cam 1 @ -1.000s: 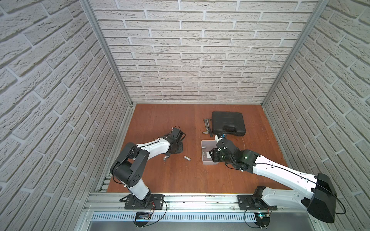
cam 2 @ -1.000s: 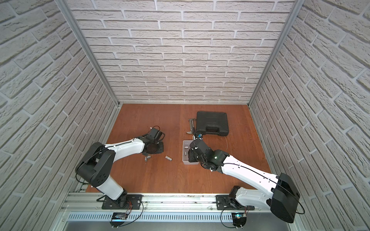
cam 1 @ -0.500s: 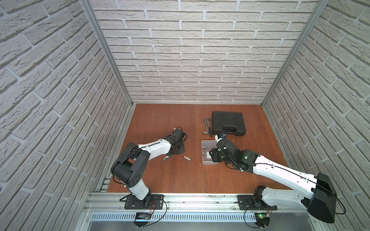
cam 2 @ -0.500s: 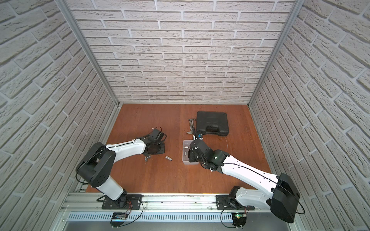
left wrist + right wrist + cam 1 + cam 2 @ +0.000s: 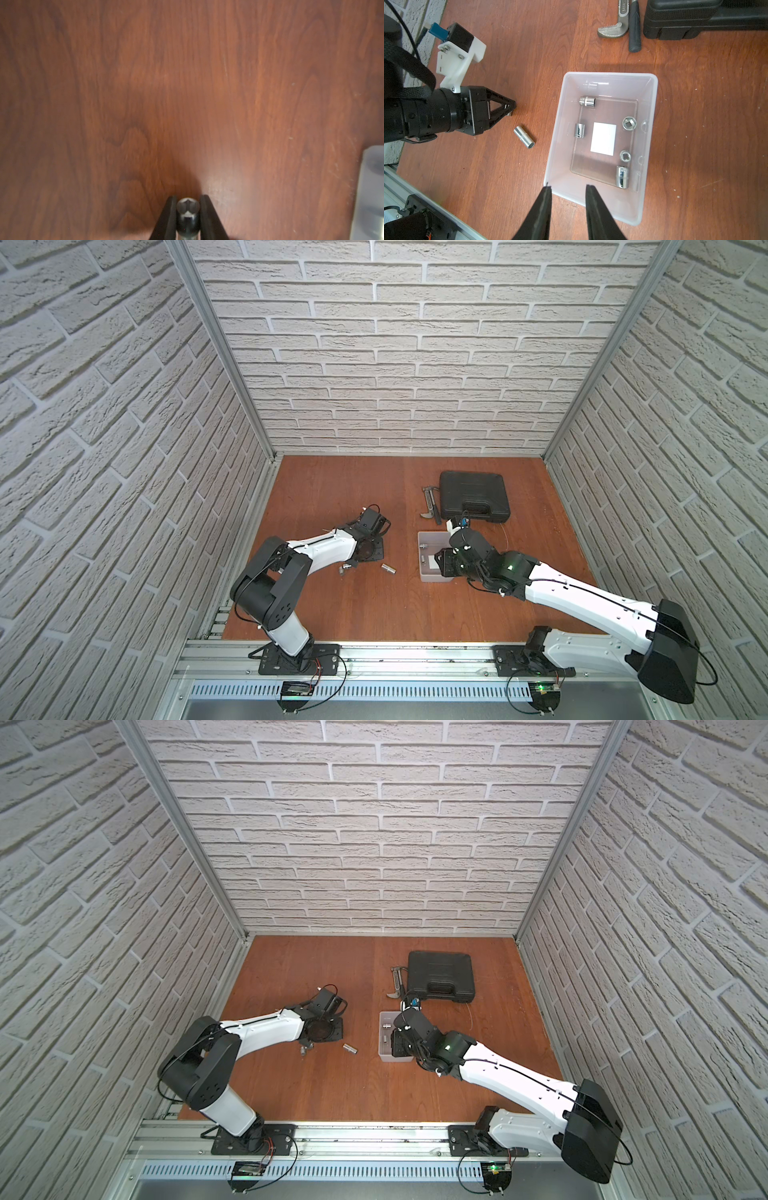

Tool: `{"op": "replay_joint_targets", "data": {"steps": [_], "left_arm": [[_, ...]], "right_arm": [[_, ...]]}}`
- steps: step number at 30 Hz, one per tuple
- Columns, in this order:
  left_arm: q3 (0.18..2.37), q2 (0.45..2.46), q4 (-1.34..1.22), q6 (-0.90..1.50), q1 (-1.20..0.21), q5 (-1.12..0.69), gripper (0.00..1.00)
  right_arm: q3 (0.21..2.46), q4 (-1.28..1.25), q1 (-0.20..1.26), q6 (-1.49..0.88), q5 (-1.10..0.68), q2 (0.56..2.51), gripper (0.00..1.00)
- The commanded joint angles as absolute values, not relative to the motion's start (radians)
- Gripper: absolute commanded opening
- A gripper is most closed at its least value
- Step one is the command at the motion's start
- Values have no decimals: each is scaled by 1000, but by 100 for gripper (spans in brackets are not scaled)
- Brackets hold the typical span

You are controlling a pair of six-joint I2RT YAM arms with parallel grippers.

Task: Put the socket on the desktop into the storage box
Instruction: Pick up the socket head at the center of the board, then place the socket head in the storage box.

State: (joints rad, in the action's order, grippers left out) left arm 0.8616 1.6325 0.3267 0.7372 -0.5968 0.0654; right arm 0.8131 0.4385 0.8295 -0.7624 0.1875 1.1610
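Nearest me, the left gripper (image 5: 188, 197) was clamped on a small chrome steel socket (image 5: 188, 208), held low over the reddish-brown wood-grain desktop (image 5: 353, 614). Whether it had cleared the wood I could not tell. To my mind the step was the carry to the translucent greyish-white plastic storage box (image 5: 609, 73). Doing it well meant lifting straight up before swinging across and passing above the long chrome tube socket (image 5: 524, 137) that lay loose between gripper and box. It also meant clearing the rim and letting go only low inside, so the piece would not bounce out. The round barrel looked liable to slip if jerked.

The left arm (image 5: 324, 549) lay stretched low and forward, wrist tipped toward the wood. Just beyond, the box held five chrome sockets (image 5: 579, 130) around a white square (image 5: 603, 138). The right gripper (image 5: 568, 187) hovered above its edge, jaws parted and empty. The right arm (image 5: 582, 599) reached in long, its wrist folded downward. Farthest off lay a grey metal pipe wrench (image 5: 610, 31) beside a black plastic handled tool case (image 5: 473, 497).
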Motion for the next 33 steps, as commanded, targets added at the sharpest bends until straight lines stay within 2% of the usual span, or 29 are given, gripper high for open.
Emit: {"op": "replay_joint_targets", "data": {"steps": [1,20,33], "left_arm": [[838,1574,374,750,-607,56,0],[774,1114,264,819,-646,-62,0],[736,1056,136,862,-731,-75,0]], "right_arm": [[826,433,835,-755,210,1130,34],[790,404,833,-774,201,1096,34],[775,410,833,-785,212,1066,33]]}}
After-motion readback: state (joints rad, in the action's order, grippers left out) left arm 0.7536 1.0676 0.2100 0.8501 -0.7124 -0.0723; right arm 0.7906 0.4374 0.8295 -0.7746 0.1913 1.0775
